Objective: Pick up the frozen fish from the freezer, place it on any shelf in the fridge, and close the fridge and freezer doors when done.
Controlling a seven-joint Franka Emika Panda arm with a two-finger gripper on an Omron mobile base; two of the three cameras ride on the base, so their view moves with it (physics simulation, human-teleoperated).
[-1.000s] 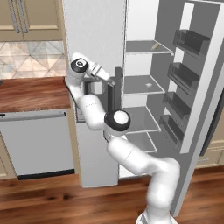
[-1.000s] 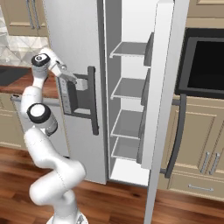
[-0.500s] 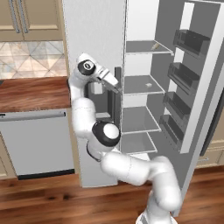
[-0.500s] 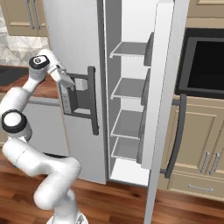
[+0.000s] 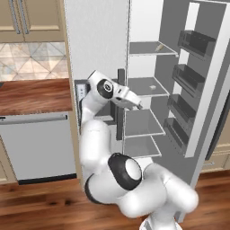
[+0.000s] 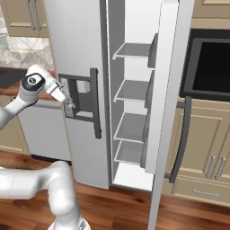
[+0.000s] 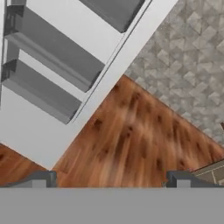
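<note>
Dark-tipped, our two-finger gripper [image 5: 137,106] is hanging wide open and empty beside the dark grey bar handle [image 5: 120,104] of the shut white dispenser door [image 6: 74,54]. We are seeing no frozen fish on the broad pale shelves [image 5: 144,85] of the open fridge; it is presumably behind that door. We are risking clipping the handle or the open door with dark inner bins [image 5: 193,67], since the bent arm is crowding both.
</note>
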